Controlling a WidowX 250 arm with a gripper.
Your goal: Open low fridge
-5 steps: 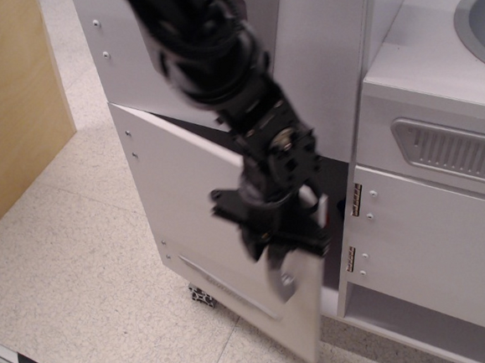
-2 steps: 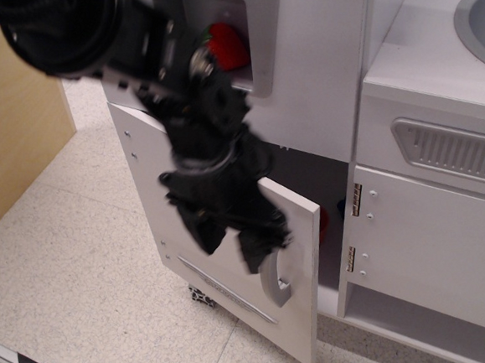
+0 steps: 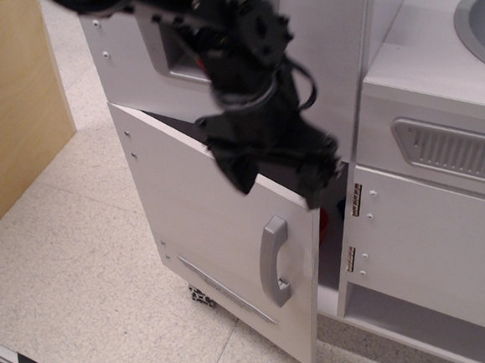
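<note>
The low fridge door [image 3: 204, 226] is a flat silver-grey panel, swung partly open toward me on its left hinges. Its curved silver handle [image 3: 275, 260] stands near the free right edge, and a slim nameplate strip [image 3: 226, 288] runs low across it. A dark gap shows behind the door's top and right edges, with a bit of red inside [image 3: 325, 222]. My black gripper [image 3: 280, 178] hangs above the door's upper right corner, clear of the handle. Its fingers [image 3: 239, 175] are spread apart and hold nothing.
A grey panel with a recessed niche [image 3: 165, 53] sits above the fridge. To the right are a white door with brass hinges [image 3: 432, 242], a vent panel [image 3: 454, 152] and a sink [image 3: 478, 20]. A wooden board [image 3: 9, 99] stands at left. Speckled floor lies below.
My gripper has let go of the handle and risen from in front of the door to above its top edge. The door stays partly open.
</note>
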